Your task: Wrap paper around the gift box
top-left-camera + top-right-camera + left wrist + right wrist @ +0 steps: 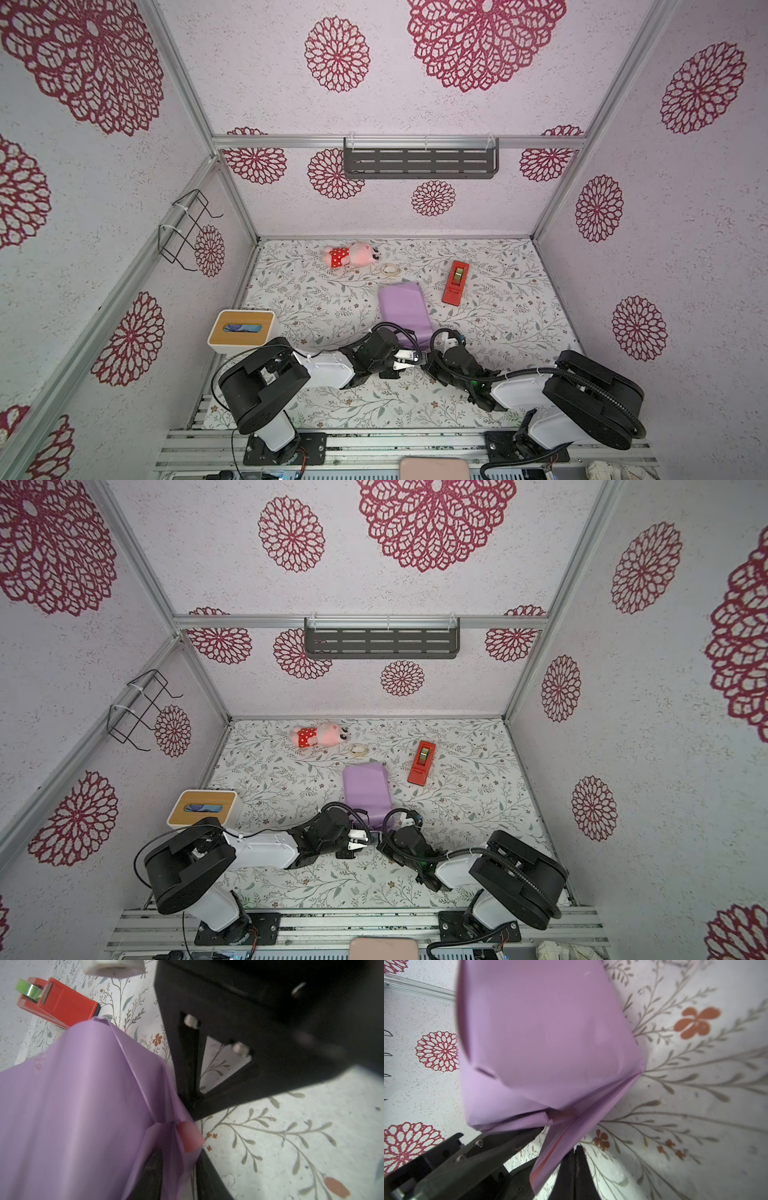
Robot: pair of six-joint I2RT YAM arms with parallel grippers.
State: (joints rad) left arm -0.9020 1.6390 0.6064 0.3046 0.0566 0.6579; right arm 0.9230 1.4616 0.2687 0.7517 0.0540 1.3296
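Note:
The paper (403, 309) (365, 789), lilac side out, is folded around the gift box, which is hidden under it. The parcel lies mid-table in both top views, and both grippers meet at its near end. In the left wrist view a folded flap (176, 1142) with a pink corner passes between my left gripper's (179, 1161) black fingers (152, 1174), which still stand apart. My right gripper (576, 1157) is shut, its tips pressed together beside the hanging flap (558, 1147), with nothing between them. Its black body fills much of the left wrist view.
A red tape dispenser (456, 282) (62, 1003) lies just right of the parcel. A plush toy (353, 254) and a small ring (390, 269) lie at the back. A wooden-topped tissue box (242, 330) stands at the left. A pink pad (434, 468) sits at the front edge.

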